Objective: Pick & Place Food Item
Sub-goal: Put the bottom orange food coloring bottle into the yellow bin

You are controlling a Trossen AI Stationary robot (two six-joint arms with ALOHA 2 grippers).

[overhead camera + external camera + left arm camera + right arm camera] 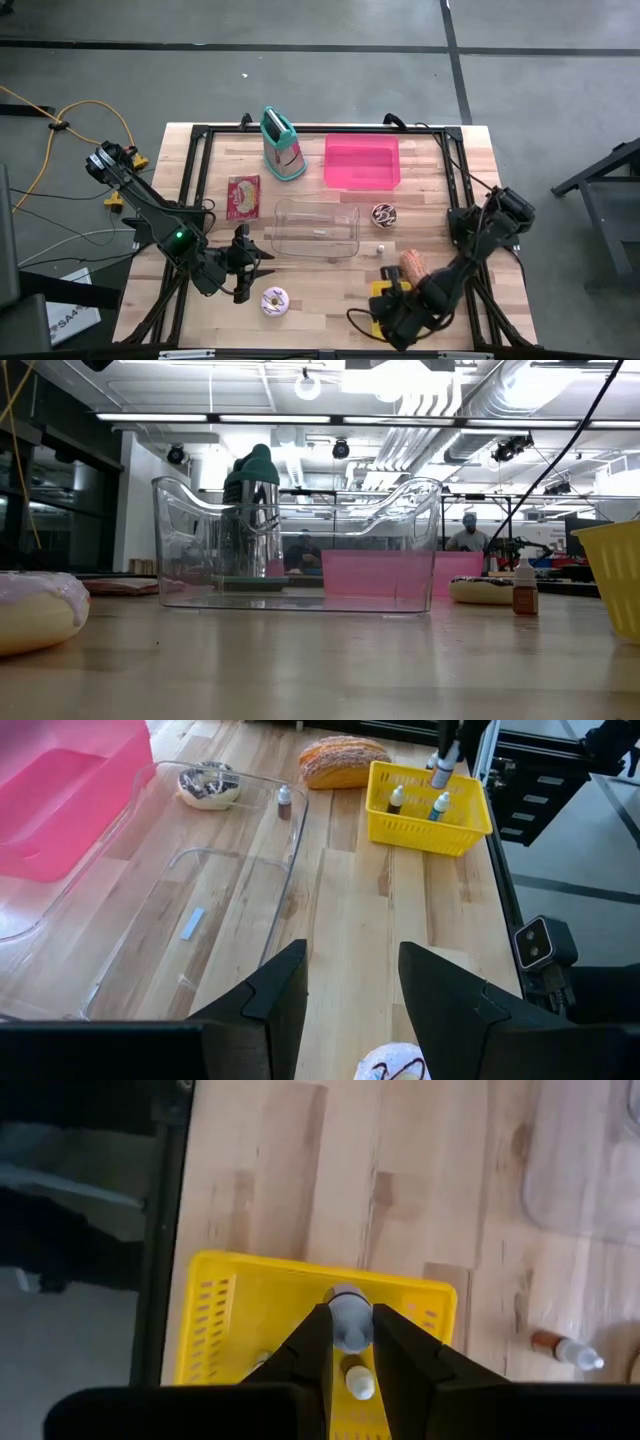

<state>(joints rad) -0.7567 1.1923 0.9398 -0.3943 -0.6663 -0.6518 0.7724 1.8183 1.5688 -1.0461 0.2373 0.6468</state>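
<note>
My right gripper (350, 1330) is shut on a small dropper bottle (348, 1315) over the yellow basket (388, 298) at the near right; two more bottles (397, 798) stand in the basket. A seeded bread roll (414, 265) lies just behind the basket. A chocolate donut (385, 214) and another small bottle (380, 247) sit on the table beside the clear bin (316, 227). My left gripper (350, 982) hangs open near the front left. A pink-frosted donut (275, 301) lies on the table just below and ahead of it. My right gripper pinches the small bottle between its two fingers (310, 1345), near its capped top (348, 1302). The fingers come from above, pointing steeply down. The bottle hangs upright below them (441, 772), over the yellow basket's far side.
A pink bin (362, 162) stands behind the clear bin, with a green-topped metal grater (282, 145) and a red packet (243, 196) to its left. The black frame rails (195, 180) run along the table's edges. Bare wood lies between the clear bin and the near edge.
</note>
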